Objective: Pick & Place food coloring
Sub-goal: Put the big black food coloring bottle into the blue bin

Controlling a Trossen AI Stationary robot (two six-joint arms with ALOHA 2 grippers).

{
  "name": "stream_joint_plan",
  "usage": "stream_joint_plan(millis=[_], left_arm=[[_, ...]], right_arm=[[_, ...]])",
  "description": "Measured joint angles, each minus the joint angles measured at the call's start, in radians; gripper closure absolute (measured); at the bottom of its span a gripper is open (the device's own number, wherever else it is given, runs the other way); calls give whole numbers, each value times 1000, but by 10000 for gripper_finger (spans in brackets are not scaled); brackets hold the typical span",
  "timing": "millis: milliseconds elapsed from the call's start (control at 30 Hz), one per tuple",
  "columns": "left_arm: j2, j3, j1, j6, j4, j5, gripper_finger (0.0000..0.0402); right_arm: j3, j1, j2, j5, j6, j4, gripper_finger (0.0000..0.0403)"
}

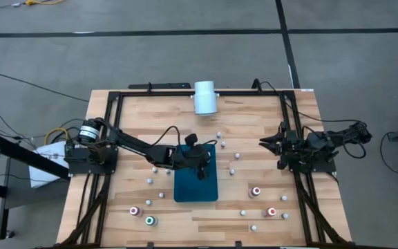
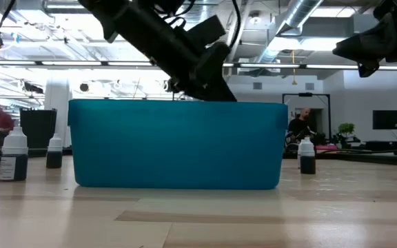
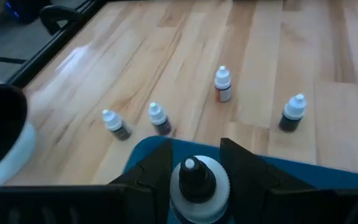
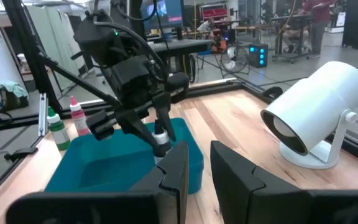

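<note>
Here, slim black-capped bottle in left hand, above smooth teal tray

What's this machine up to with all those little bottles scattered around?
The left gripper holds one small food coloring bottle over the teal tray in the middle of the table, apparently about to drop it in. Many more little bottles stand scattered on the wood around the tray. The right gripper waits slightly open at the right side, holding nothing. A white cylinder sits at the far edge.
</note>
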Motion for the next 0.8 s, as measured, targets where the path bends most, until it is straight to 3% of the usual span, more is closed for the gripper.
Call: stream_joint_plan(millis=[800], left_arm=[[56,-7,-21,59,88,-84,295]], right_arm=[[0,0,0,0,1,1,344]])
